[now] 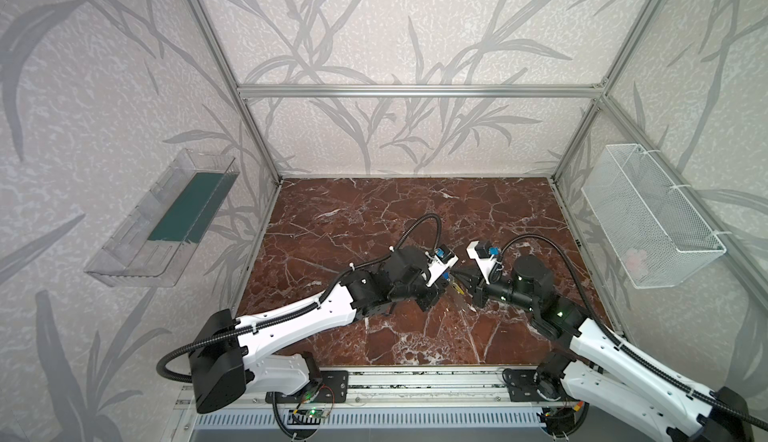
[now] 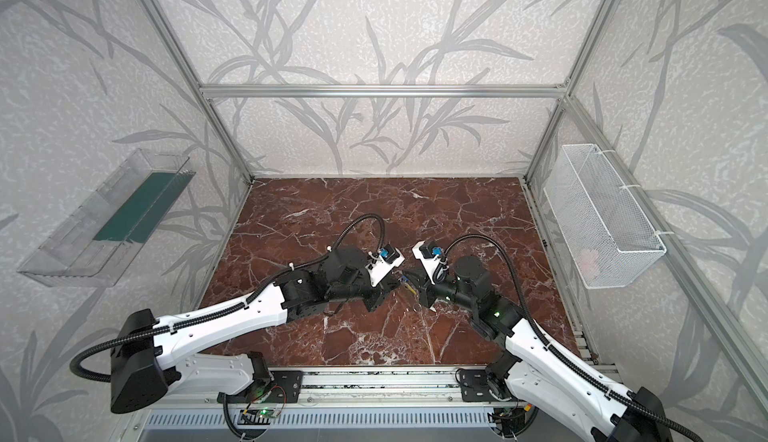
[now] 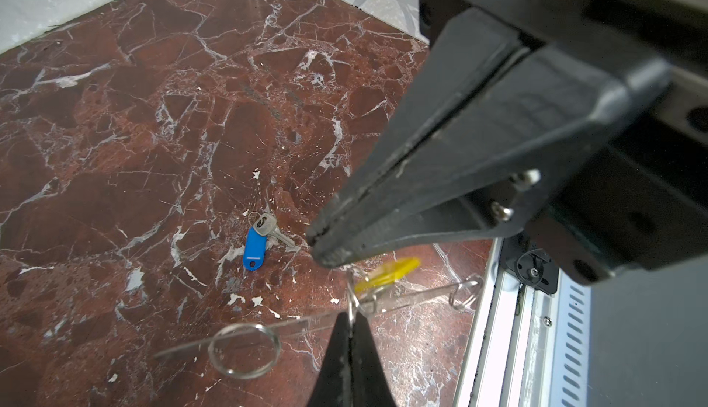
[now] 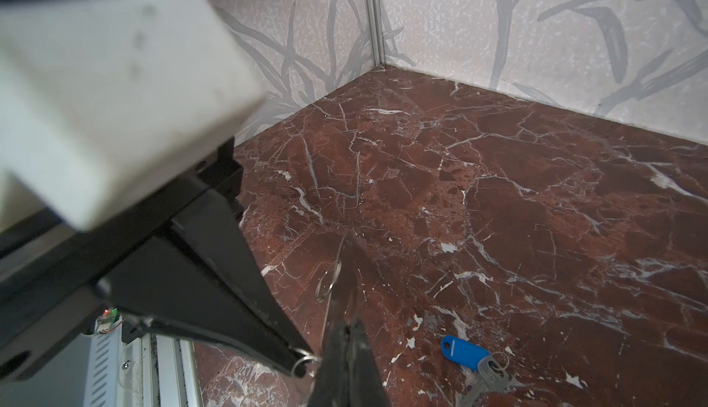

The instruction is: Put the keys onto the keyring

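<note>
Walled on three sides with pale textured wallpaper (image 1: 374,24) printed in grey leaves and stems. Framed by aluminium bars (image 1: 415,90), upright at the corners and crosswise along the back. Floored with a worktop (image 1: 374,219) of dark red marble veined in white, glossy under soft, even light. Carries on the left wall a clear plastic tray (image 1: 137,252) with a dark green strip (image 1: 191,207) inside, on the right wall a white wire basket (image 1: 648,219) fastened with white ties. Ends at the near edge in a metal rail (image 1: 415,381) and a slotted grey strip (image 1: 415,419)
</note>
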`<action>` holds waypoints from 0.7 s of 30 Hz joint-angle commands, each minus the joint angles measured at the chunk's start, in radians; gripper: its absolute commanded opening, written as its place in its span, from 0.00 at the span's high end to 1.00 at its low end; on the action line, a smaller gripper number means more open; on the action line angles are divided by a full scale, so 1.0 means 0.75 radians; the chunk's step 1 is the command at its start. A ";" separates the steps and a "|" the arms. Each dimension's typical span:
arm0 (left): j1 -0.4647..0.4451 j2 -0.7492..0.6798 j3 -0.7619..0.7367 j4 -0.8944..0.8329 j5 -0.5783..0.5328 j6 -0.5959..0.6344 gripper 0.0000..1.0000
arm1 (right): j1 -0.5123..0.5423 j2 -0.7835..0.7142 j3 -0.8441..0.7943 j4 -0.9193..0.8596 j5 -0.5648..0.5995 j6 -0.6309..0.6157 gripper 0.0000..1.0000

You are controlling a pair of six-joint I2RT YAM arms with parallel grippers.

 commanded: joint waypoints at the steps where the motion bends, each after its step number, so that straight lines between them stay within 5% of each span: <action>1: -0.004 -0.048 -0.012 0.048 0.021 0.008 1.00 | -0.005 0.003 0.040 0.003 0.009 -0.002 1.00; 21: -0.003 -0.057 -0.034 0.075 0.013 0.001 1.00 | -0.039 -0.001 0.062 -0.067 0.124 0.034 1.00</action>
